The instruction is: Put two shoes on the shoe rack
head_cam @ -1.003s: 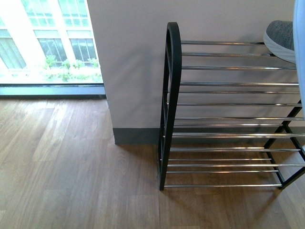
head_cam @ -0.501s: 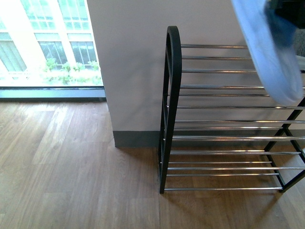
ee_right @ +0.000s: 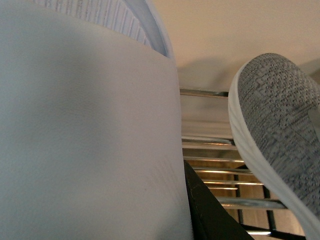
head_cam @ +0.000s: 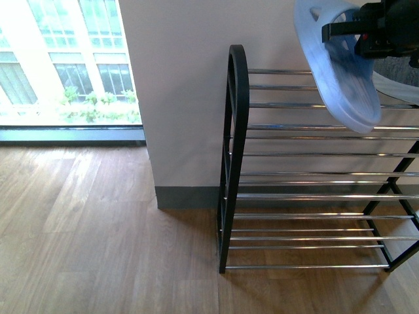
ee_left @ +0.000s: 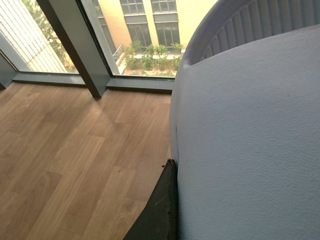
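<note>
**A:** Front view first. Where is the shoe?

**B:** A pale blue sandal (head_cam: 344,72) hangs tilted in the air, sole side facing the camera. It is above the top bars of the shoe rack (head_cam: 308,196), near the rack's right end. A black gripper (head_cam: 337,29) pinches its upper part. I cannot tell which arm it belongs to. Behind the sandal, a grey sneaker (head_cam: 399,82) lies on the top shelf. The rack stands on the wood floor (head_cam: 98,229) against the wall (head_cam: 183,85), with a window (head_cam: 65,59) off to the left.

**A:** Left wrist view?

**B:** A sandal's smooth pale surface fills most of the picture. One dark finger of the left gripper (ee_left: 167,185) presses against its edge, and the other finger is hidden behind the shoe. So it is clamped on a sandal. Floor and window lie beyond.

**A:** Right wrist view?

**B:** Much the same. A sandal sits close up, with one dark finger of the right gripper (ee_right: 200,200) tight against its side and the other hidden. Just beside it, the sneaker's toe lies on the chrome bars, with the wall behind.
</note>
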Motion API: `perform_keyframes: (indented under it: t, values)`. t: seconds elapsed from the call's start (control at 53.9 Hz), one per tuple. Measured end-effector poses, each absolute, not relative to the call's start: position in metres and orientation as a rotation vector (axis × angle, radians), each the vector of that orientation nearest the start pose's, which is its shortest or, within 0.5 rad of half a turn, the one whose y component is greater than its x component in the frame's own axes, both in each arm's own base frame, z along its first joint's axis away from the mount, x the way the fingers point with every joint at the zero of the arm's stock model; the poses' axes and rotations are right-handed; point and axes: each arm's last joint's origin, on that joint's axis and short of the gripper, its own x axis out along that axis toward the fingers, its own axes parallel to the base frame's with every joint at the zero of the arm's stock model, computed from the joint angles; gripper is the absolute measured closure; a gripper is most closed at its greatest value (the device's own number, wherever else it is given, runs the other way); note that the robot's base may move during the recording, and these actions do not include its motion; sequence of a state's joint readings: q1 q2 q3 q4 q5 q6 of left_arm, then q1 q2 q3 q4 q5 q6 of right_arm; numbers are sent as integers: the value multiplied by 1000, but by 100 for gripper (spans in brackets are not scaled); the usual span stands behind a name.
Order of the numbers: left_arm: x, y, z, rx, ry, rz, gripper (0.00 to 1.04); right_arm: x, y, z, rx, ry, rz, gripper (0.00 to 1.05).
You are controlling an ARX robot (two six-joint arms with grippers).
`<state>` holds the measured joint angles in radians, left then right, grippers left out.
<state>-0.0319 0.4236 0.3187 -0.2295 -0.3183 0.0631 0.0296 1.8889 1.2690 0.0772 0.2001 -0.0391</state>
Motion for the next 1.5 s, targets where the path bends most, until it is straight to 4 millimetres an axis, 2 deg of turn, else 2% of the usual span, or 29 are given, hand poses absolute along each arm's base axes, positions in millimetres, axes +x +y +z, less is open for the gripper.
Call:
perform_keyframes:
  t: [0.149,0.26,0.557,0.966,1.3,1.355,1.504]
  values:
    - [119,5,215,121,339,273,103,431,-1,198,-176,607,-169,103]
    - [119,5,215,120,339,273,103,442,-14,185,-219,673,-197,103]
    - [119,5,215,120,339,273,103,461,-51,183,-216,738,-290,103]
    - [119,5,215,121,339,273,103,476,-71,180,-254,714,-418,104]
    - [119,5,215,121,339,273,103,477,-73,179,-307,710,-392,104]
    - [119,5,215,120,339,273,103,477,-73,179,-312,712,-388,99]
    - [119,5,215,120,339,273,103,475,-72,180,-307,702,-375,78]
